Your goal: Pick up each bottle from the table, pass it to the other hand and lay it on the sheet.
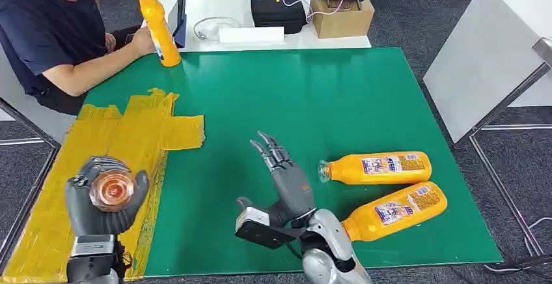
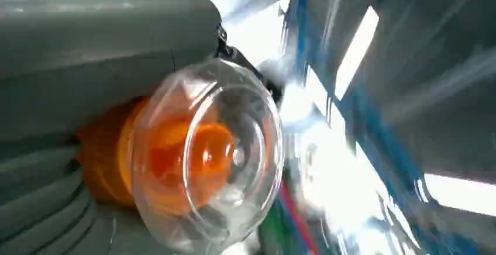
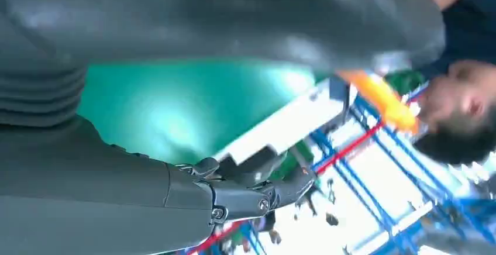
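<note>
Head view shows the left hand (image 1: 104, 199) near the counter's (image 1: 293, 101) front left corner, its fingers wrapped around an orange bottle (image 1: 112, 190) whose clear cap points up toward the camera. That held bottle hangs above the yellow sheet (image 1: 130, 134), which covers the counter's left side. Left wrist view gives the same bottle (image 2: 193, 155) close up, clear domed cap foremost, with the grey thumb and ribbed cover pressed around its body.

The right hand (image 1: 283, 180) is raised over the green counter near the front edge, fingers (image 1: 270, 150) spread apart and holding nothing. Just to its right lie two orange bottles on their sides: one (image 1: 377, 168) farther from the front edge, cap toward the hand, and another (image 1: 394, 211) nearer the front right corner, tilted. They lie near one another.

At the far left corner, a person (image 1: 52, 30) holds a fourth bottle (image 1: 158, 27) upright on the counter.
</note>
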Robot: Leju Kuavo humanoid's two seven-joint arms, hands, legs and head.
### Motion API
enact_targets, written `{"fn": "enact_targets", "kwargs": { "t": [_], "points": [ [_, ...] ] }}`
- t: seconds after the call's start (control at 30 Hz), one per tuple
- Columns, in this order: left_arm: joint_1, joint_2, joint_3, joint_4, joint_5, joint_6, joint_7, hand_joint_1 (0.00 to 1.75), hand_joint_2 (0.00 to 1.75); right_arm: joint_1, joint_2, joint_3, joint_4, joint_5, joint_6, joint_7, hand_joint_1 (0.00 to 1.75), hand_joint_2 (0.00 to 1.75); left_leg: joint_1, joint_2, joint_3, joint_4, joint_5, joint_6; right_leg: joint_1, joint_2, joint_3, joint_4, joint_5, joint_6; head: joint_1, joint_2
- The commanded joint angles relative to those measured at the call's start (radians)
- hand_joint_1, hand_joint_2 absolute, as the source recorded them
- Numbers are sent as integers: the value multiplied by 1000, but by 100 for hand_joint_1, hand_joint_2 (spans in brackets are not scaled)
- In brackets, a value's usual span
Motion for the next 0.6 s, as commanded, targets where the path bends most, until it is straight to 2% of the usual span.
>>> {"fn": "enact_targets", "kwargs": {
  "t": [0.03, 0.27, 0.3, 0.33, 0.37, 0.4, 0.43, 0.47, 0.5, 0.53, 0.57, 0.6],
  "points": [
    [1, -43, -106, -7, -597, 299, 85, 175, 175, 96, -256, -84, -254, -35, 53, -12, 0, 0, -1, -6, 0, 0, 0, 2, -1, -6, 3, -1, -2, 1, 0, 0],
    [-3, -36, -96, -1, -583, 299, 76, 175, 175, 87, -255, -76, -248, -30, 61, -11, 0, 0, -1, 0, 2, -1, -2, 1, -2, -2, 3, -1, -2, 2, 0, 0],
    [-6, -46, -65, 10, -745, 299, 103, 175, 175, 81, -285, -72, -253, -43, 76, -9, 0, 0, -1, -2, 2, -1, -2, 1, -2, -3, 3, -1, -2, 2, 0, 0],
    [-17, -19, -85, 49, -860, 299, 174, 175, 175, 76, -325, -83, -264, -76, 95, -16, 0, 0, -1, -1, 1, -1, -1, 1, -2, -2, 2, -1, -2, 3, 0, 0],
    [-25, 8, -106, 67, -929, 299, 237, 175, 175, 71, -344, -92, -267, -91, 104, -20, 0, 175, -1, -2, 1, -1, -1, 1, -2, -3, 2, -1, -2, 3, 0, 0],
    [-46, 105, -128, 97, -945, 299, 315, 175, 175, 60, -368, -114, -271, -125, 121, -32, 0, 175, -1, -2, 3, -2, -1, 2, -2, -3, 4, -2, -2, 3, 0, 0],
    [-57, 155, -125, 136, -945, 299, 338, 175, 175, 49, -382, -128, -271, -144, 137, -39, 0, 175, -2, -1, 3, -2, -1, 2, -2, -3, 3, -1, -2, 3, 0, 0],
    [-84, 230, -172, 218, -945, 299, 428, 175, 175, 36, -385, -155, -267, -160, 145, -49, 0, 175, -2, -1, 3, -3, 0, 1, -3, -2, 3, -2, -1, 3, 0, 0],
    [-125, 316, -279, 286, -945, 299, 568, 175, 175, 30, -381, -173, -265, -166, 151, -58, 0, 175, -3, -1, 5, -4, 0, 2, -3, -3, 5, -3, -1, 3, 0, 0],
    [-148, 348, -329, 330, -945, 299, 627, 175, 175, 25, -371, -177, -268, -170, 157, -58, 0, 175, -3, -2, 4, -4, 1, 1, -3, -4, 4, -2, -1, 3, 1, 0],
    [-213, 423, -500, 417, -945, 299, 812, 175, 175, 25, -356, -198, -264, -177, 148, -85, 0, 175, -3, -3, 6, -5, 1, 2, -3, -5, 7, -3, -1, 2, 0, 0],
    [-208, 413, -500, 461, -945, 299, 801, 175, 175, 24, -347, -206, -265, -194, 149, -107, 0, 175, -3, -5, 5, -5, 2, 1, -3, -6, 6, -2, -1, 2, 0, 0]
  ]
}}
